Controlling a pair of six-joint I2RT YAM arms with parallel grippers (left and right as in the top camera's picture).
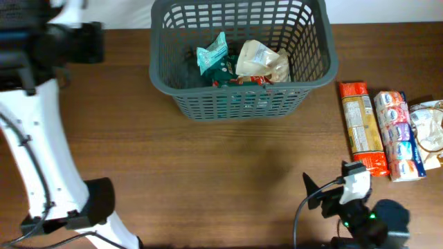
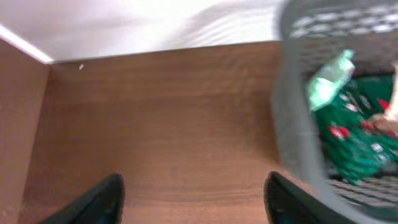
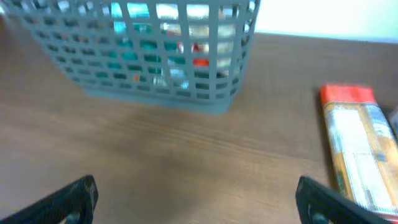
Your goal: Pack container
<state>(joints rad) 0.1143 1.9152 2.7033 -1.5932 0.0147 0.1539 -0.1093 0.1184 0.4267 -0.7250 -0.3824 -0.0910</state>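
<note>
The dark grey slotted container (image 1: 313, 77) stands at the back middle of the table. It holds a teal packet (image 1: 212, 52), a beige packet (image 1: 261, 61) and a green packet (image 2: 354, 134). My right gripper (image 3: 196, 183) is open and empty over bare table in front of the container (image 3: 219, 99); in the overhead view it (image 1: 327, 174) is at the front right. My left gripper (image 2: 193, 180) is open and empty over the table just left of the container (image 2: 292, 134); in the overhead view it (image 1: 86, 41) is at the far left.
A long orange-ended cracker packet (image 1: 363, 128), which also shows in the right wrist view (image 3: 356, 146), lies at the right. Beside it are a blue and white packet (image 1: 399, 135) and a pale packet (image 1: 430, 130) at the table's right edge. A white wall (image 2: 124, 25) runs behind the table.
</note>
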